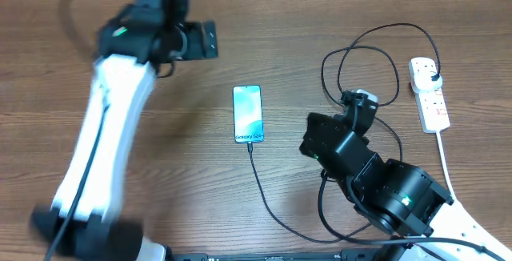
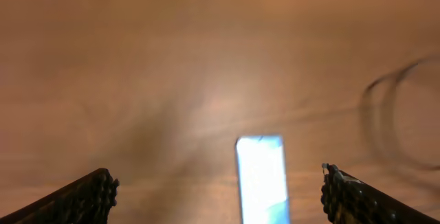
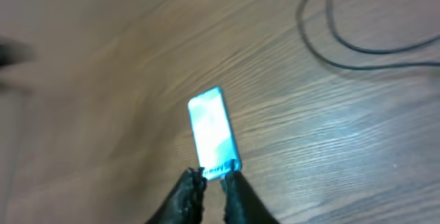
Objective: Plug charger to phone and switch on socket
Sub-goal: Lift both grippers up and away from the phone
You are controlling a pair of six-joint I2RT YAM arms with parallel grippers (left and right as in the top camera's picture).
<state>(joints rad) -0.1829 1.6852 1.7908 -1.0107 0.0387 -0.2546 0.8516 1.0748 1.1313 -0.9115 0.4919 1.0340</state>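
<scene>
The phone (image 1: 247, 114) lies flat mid-table with its blue-teal screen lit and dark text at its near end. The charger cable (image 1: 268, 201) meets that near end, runs toward the front edge and loops behind my right arm. Its white plug (image 1: 432, 74) sits in the white socket strip (image 1: 433, 105) at the right. My left gripper (image 1: 205, 41) is raised far left of the phone and wide open and empty (image 2: 218, 196), with the phone (image 2: 261, 179) below it. My right gripper (image 3: 213, 177) hovers right of the phone (image 3: 213, 131), fingers a narrow gap apart and empty.
The strip's thick white cord (image 1: 445, 161) runs toward the front right edge. Loops of black cable (image 1: 360, 61) lie on the wood between my right arm and the strip, and also show in the right wrist view (image 3: 357, 42).
</scene>
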